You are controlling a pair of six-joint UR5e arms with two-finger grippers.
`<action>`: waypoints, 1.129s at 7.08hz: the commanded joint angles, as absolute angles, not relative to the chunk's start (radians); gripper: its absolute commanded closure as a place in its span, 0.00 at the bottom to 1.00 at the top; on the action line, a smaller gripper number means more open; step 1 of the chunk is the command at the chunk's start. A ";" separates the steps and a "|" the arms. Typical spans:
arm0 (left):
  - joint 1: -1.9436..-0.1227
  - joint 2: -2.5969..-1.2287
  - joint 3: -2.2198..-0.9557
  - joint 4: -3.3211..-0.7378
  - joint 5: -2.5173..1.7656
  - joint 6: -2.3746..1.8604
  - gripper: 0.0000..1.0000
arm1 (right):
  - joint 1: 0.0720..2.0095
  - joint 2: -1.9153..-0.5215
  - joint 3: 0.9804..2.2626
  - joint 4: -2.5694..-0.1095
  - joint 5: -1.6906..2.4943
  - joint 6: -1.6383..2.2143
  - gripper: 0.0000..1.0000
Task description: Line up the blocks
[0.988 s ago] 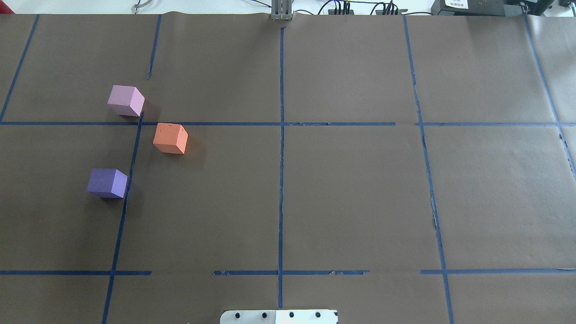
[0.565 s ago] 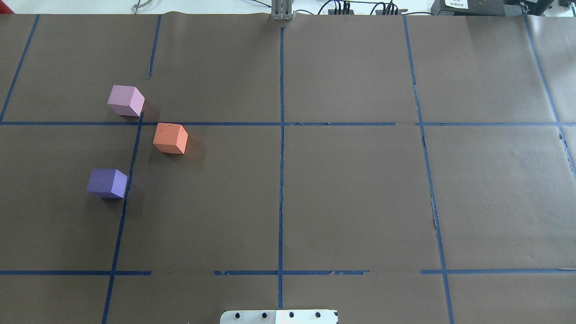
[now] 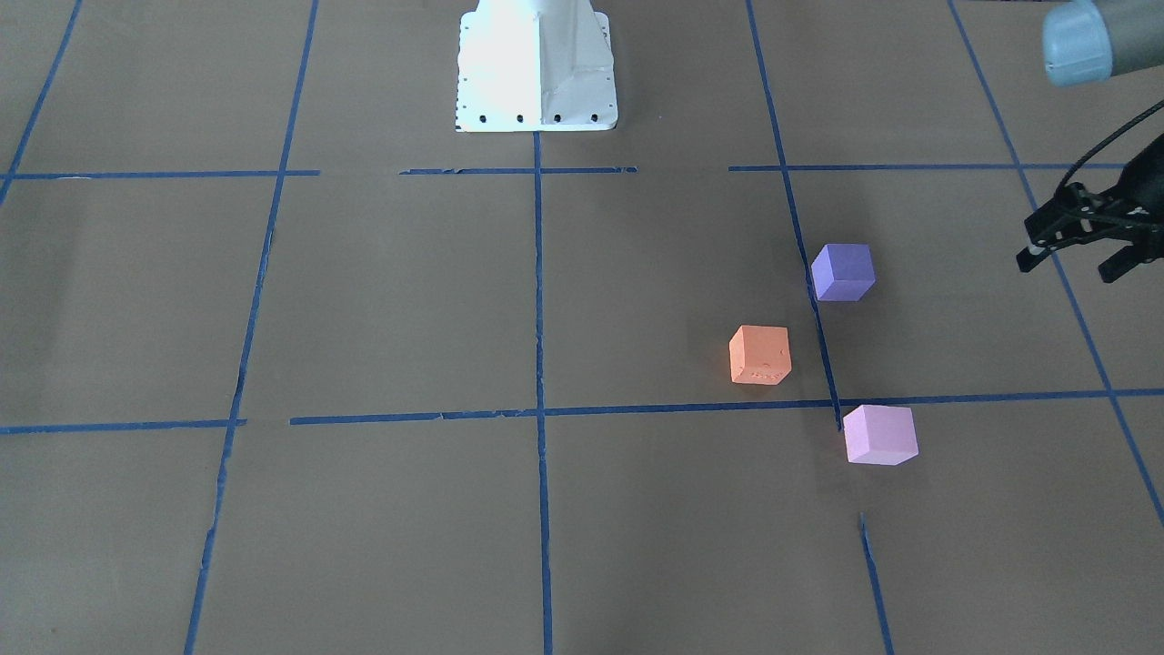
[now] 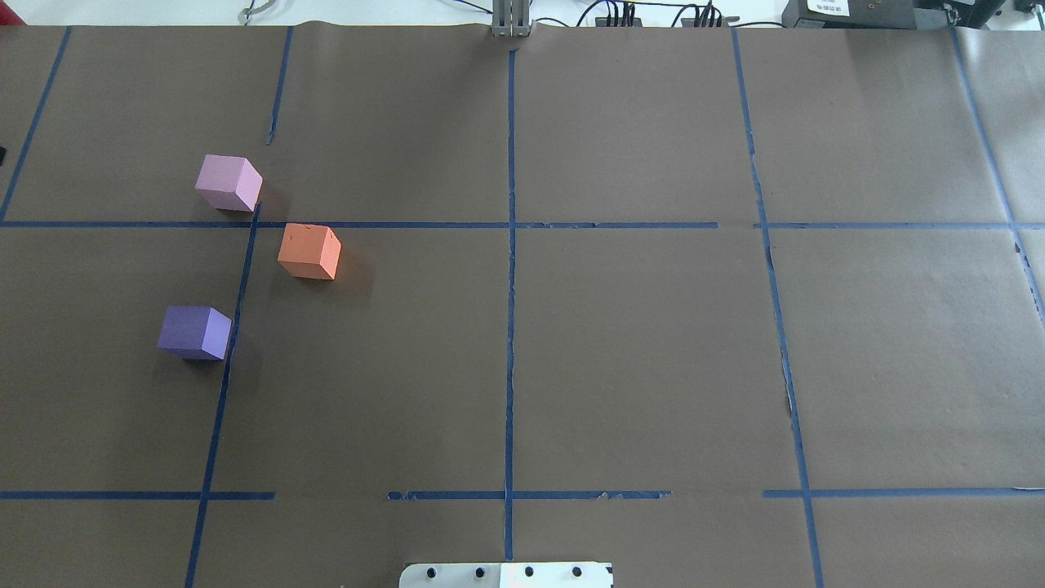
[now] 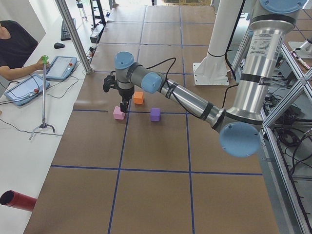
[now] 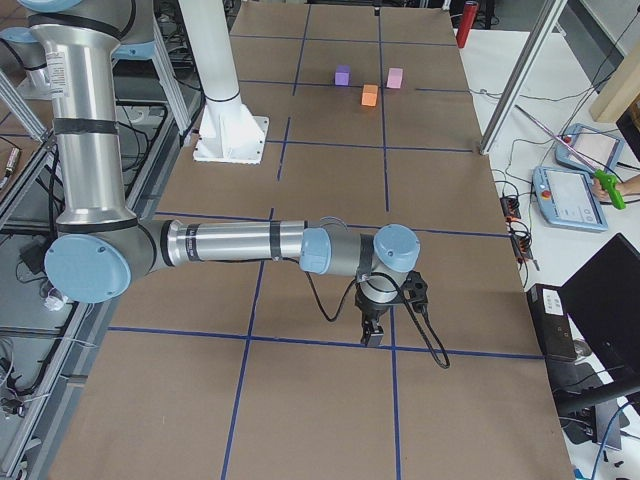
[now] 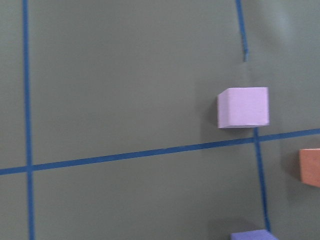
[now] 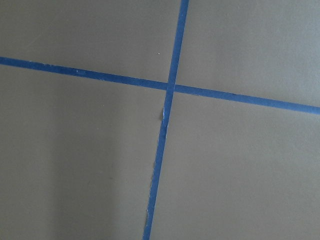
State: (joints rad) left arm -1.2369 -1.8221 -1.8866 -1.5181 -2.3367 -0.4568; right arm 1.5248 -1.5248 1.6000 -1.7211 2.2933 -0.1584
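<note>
One table (image 4: 620, 343), papered brown and gridded in blue tape (image 4: 510, 327), carries the work.

Left arm (image 5: 185, 100): stretched out over the robot's left side of the table. Right arm (image 6: 230, 243): low over bare paper at the far end, well apart from the blocks.

Left gripper (image 3: 1071, 264): jaws spread, nothing between them. It hangs above the table, outboard of the blocks. Right gripper (image 6: 374, 330): points down near a tape crossing. Whether it is parted or closed cannot be told.

Blocks, all on the robot's left half and none touching:
- pink block (image 4: 229, 182), farthest from the base
- orange block (image 4: 309, 251), midway, offset toward the table centre
- violet-blue block (image 4: 194, 331), nearest the base

Assessment: no line is formed, since the orange block sits off the pink-to-violet axis. The step in hand is the approach, with no block grasped. The next move calls for the left gripper to travel inward, centre over one block, probably orange, and descend astride it squarely.

Change noted: overhead, a dark sliver of the left gripper now shows at the left edge, absent a second ago. The blocks are unmoved
</note>
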 commanded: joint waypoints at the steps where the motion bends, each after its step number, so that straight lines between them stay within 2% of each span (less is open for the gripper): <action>1: -1.146 -1.958 -1.849 -1.465 -2.332 -0.534 0.00 | 1.525 -1.525 1.600 -1.721 2.293 -0.158 0.00; 6: -0.994 -2.017 -1.746 -1.506 -2.289 -0.584 0.00 | 1.525 -1.525 1.600 -1.721 2.293 -0.158 0.00; 8: -0.928 -2.014 -1.717 -1.610 -2.284 -0.719 0.00 | 1.525 -1.525 1.600 -1.721 2.293 -0.158 0.00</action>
State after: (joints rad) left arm -0.9651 -2.0152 -1.7389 -1.5421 -2.2884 -0.6491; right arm 1.5248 -1.5248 1.5999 -1.7211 2.2933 -0.1580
